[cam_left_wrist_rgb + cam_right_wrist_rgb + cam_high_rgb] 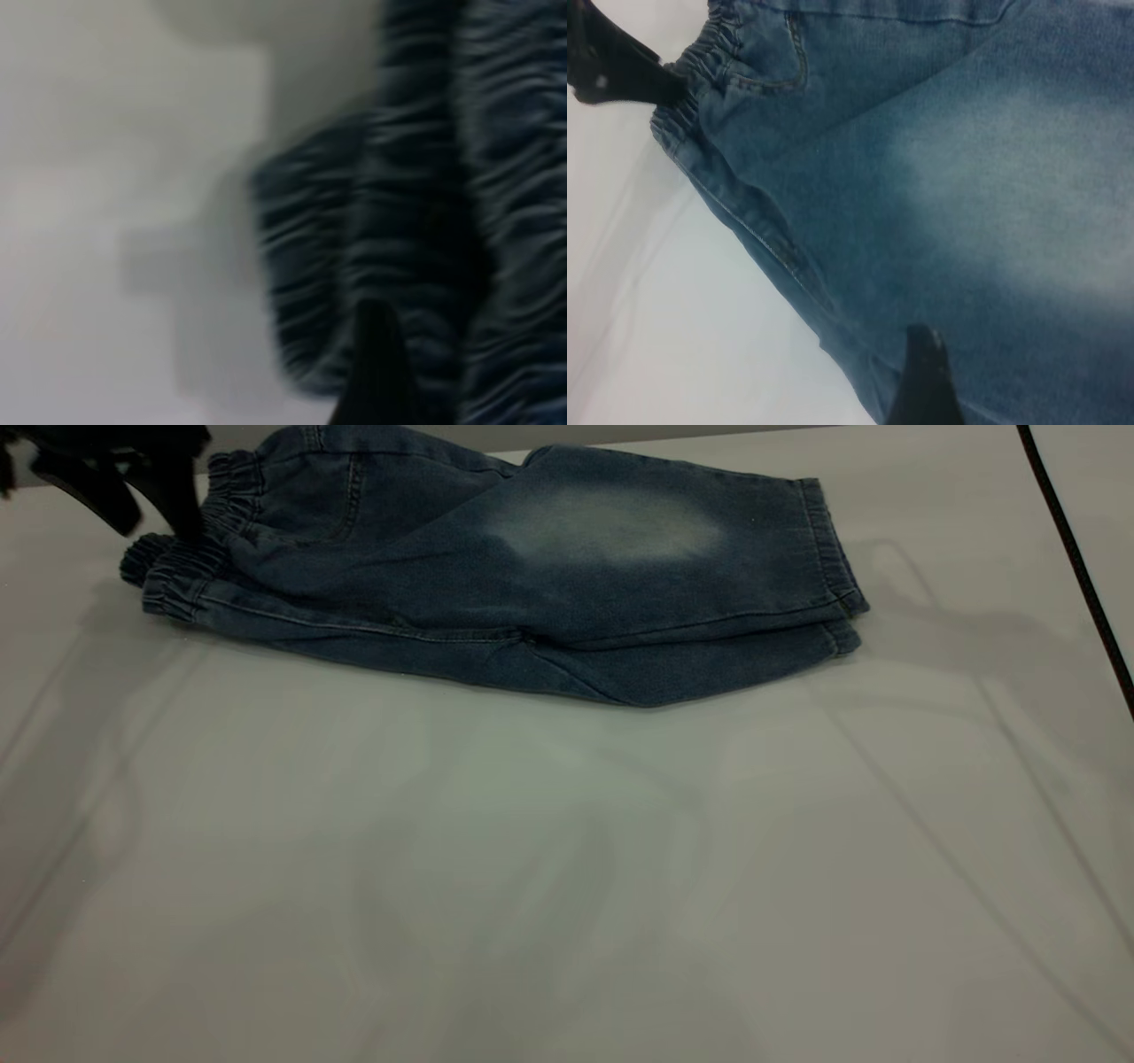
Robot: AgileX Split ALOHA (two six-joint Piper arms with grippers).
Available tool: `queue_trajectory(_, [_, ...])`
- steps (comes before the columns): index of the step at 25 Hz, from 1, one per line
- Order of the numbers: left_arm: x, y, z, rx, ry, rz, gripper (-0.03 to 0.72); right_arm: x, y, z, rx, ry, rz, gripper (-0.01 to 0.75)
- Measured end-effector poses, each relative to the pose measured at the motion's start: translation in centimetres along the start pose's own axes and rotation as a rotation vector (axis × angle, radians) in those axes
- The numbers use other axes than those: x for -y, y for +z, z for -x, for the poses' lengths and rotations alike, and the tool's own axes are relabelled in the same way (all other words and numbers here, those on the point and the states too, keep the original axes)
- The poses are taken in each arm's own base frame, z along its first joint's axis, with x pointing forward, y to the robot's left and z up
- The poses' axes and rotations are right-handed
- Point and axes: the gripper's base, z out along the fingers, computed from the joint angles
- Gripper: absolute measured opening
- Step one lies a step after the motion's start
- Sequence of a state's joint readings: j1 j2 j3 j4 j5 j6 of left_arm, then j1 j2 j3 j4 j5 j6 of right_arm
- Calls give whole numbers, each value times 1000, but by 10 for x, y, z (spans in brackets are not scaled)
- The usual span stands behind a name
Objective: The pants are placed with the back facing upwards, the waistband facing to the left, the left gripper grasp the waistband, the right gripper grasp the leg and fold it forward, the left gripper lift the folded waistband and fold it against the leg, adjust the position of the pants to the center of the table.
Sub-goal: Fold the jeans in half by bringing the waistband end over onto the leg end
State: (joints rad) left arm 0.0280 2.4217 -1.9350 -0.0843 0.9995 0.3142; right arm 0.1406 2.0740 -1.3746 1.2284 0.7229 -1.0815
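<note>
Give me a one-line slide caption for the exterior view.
Folded denim pants lie at the far side of the white table, left gripper at the gathered waistband.

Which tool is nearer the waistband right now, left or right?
Left. The left tool is right at the waistband, fingertips at the gathered elastic on the pants' left end. The right tool hovers over the leg, well away from it.
</note>
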Motion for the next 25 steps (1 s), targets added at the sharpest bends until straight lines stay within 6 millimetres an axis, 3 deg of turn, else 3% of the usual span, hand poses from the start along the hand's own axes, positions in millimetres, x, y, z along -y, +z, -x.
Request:
queue_trajectory(12, [-9,8,0,-2,29,96,455,-1,0,0,-4,5,7,456])
queue_trajectory(25, [-6,19,2,26,-6,55,455,-1,0,0,-3,6,7,456])
